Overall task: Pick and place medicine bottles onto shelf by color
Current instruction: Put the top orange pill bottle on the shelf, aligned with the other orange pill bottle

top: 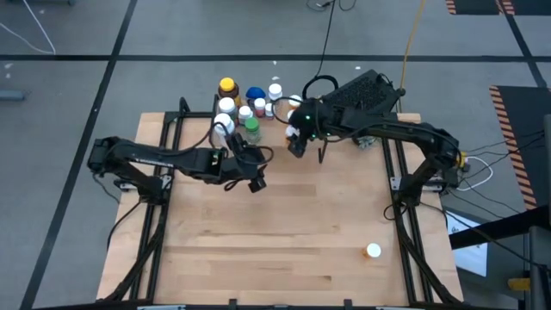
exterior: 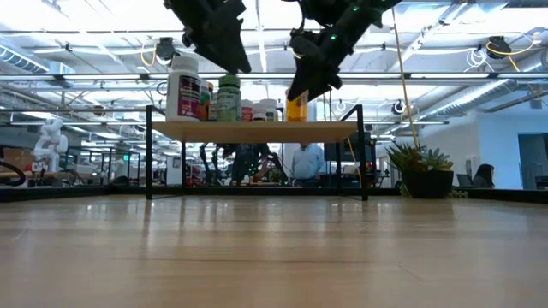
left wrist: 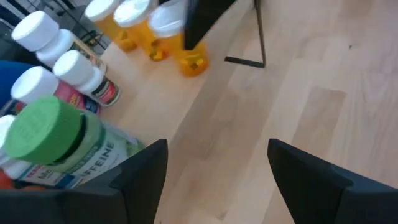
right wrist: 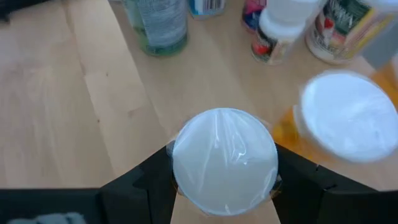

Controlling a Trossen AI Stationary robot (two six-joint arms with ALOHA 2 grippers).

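The right gripper (right wrist: 224,180) is closed round a white-capped orange bottle (right wrist: 225,160), holding it just above the shelf (exterior: 257,130), with another white-capped orange bottle (right wrist: 346,116) close beside it and a green bottle (right wrist: 158,23) and small white-capped ones farther ahead. In the low view that gripper hangs over the shelf's right part, the orange bottle showing below it.

The left gripper (left wrist: 217,177) hovers over the same shelf with its fingers spread wide and nothing between them. A green-capped bottle (left wrist: 59,140) lies close off one finger, white-capped bottles just beyond it, and a row of orange bottles (left wrist: 155,34) farther out.

From above, most of the bottles stand clustered on the shelf at the far edge of the table (top: 284,232), seemingly grouped by colour. One white-capped bottle (top: 373,251) remains alone on the table, well behind the right gripper, toward the near edge.

I'd judge the job nearly finished: this orange bottle needs setting down, then the lone one fetched.
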